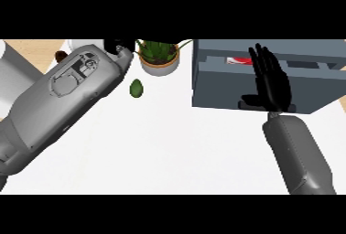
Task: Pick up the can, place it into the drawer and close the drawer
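1. Right now the right black hand (270, 82) lies flat over the top of the grey box-shaped drawer unit (223, 93), fingers straight and close together, thumb out to the side, holding nothing.
2. Red and white can (236, 60) sits inside the open drawer compartment (300, 63), just left of the right hand's fingers; only a small part shows past the unit's top edge.
3. Judgement: can is already in, so the pick and place part looks done; closing the drawer is what's left.
4. Right hand's flat pose fits a push more than a grasp: straight fingers are lined up along the drawer's travel, likely to shove the drawer shut.
5. Left hand (121, 47) shows only at the top edge, past the big grey left forearm (67, 96); fingers mostly cut off, so I cannot tell its state. It is well away from the drawer, out of the way.
6. Potted green plant in a light grey pot (159, 57) with an orange rim stands just left of the drawer unit, near the left hand.
7. Small dark green oval fruit, maybe an avocado (137, 88), lies on the white bench (175, 151) below the plant, apart from both hands.
8. Risk, as a guess: the can may jam the drawer if it stands too high.
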{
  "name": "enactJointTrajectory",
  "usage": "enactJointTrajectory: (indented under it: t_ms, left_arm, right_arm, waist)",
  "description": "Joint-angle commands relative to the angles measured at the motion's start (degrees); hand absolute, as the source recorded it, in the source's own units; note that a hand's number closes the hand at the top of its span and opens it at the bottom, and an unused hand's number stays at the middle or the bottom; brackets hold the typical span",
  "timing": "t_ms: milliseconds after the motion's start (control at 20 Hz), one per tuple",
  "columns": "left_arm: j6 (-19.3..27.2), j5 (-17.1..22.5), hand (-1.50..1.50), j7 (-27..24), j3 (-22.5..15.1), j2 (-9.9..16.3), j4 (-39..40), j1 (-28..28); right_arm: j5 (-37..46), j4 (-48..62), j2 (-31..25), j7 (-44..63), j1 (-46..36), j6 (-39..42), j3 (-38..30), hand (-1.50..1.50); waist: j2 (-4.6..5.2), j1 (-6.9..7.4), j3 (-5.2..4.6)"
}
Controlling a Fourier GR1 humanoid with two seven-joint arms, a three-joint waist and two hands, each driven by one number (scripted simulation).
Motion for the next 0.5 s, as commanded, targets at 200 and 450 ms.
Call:
enactJointTrajectory:
  t_ms: [200, 450]
  left_arm:
    - [0.04, -1.51, -1.5, 1.1, -0.17, 4.03, -8.79, 7.23]
    - [-2.15, -1.98, -1.5, 1.46, 1.48, 6.98, -10.51, 9.61]
  right_arm:
    - [0.72, 18.87, -0.32, 0.7, -11.91, -5.51, -4.64, -1.5]
    - [2.17, 27.12, 0.55, 1.42, -19.03, -10.7, -5.9, -1.5]
  waist:
    - [1.52, 1.75, 1.16]
    - [1.85, 1.21, 1.17]
